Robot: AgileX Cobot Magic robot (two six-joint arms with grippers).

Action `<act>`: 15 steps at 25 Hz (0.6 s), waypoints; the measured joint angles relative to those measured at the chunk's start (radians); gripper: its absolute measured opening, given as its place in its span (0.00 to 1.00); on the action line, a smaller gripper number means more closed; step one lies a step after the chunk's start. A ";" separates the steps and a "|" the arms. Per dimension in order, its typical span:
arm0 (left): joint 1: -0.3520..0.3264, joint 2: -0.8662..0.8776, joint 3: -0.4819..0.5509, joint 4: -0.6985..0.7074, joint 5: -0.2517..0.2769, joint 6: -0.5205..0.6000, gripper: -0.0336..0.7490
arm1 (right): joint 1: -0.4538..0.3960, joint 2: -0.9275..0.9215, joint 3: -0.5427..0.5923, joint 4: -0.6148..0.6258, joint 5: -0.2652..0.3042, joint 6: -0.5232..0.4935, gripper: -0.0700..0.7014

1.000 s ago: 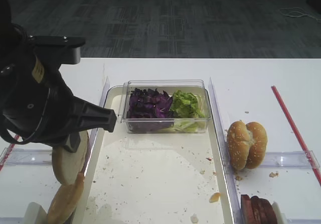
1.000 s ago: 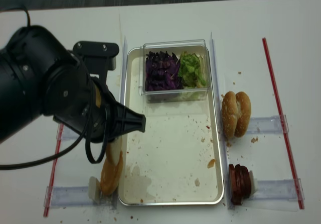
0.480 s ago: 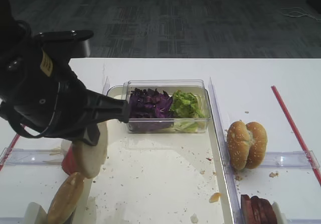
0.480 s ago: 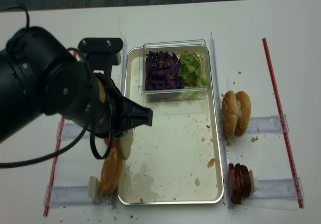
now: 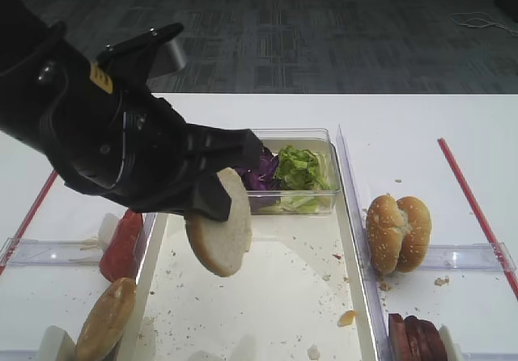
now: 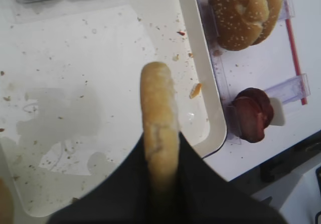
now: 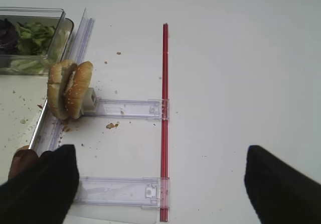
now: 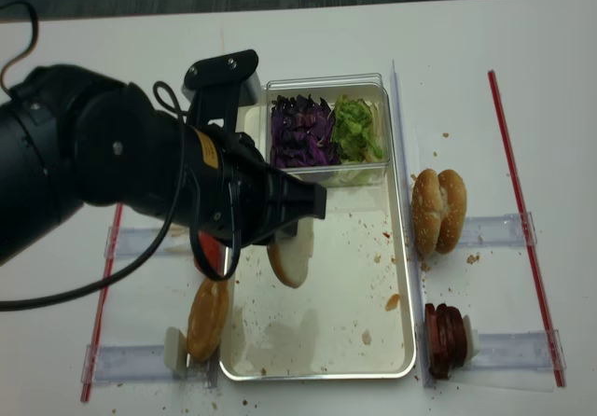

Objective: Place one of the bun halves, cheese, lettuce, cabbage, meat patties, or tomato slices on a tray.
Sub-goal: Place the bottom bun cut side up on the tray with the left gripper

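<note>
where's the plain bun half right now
The bun half is pinched on edge in the left gripper, held above the tray's left-centre, just in front of the clear salad box.

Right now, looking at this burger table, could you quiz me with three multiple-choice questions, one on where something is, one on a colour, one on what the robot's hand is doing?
1. Where is the plain bun half?
A. Lying in the clear box
B. Held up over the tray
C. Beside the seeded bun

2. What colour is the shredded cabbage in the clear box?
A. Purple
B. Orange
C. White

3. What is the left gripper doing?
A. Hanging open and empty
B. Resting flat on the table
C. Closed on the bun half

Answers:
1 B, the high views show the bun half in the air above the crumb-speckled tray.
2 A, it sits dark purple next to the green lettuce.
3 C, the left wrist view shows the bun half pinched on edge between the dark fingers.
</note>
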 joint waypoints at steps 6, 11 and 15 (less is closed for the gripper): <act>0.000 0.000 0.000 -0.072 -0.024 0.057 0.12 | 0.000 0.000 0.000 0.000 0.000 0.000 0.99; 0.000 0.048 0.000 -0.080 -0.032 0.065 0.12 | 0.000 0.000 0.000 0.000 0.000 0.000 0.99; 0.000 0.134 0.000 -0.081 -0.043 0.067 0.12 | 0.000 0.000 0.000 0.000 0.000 0.000 0.99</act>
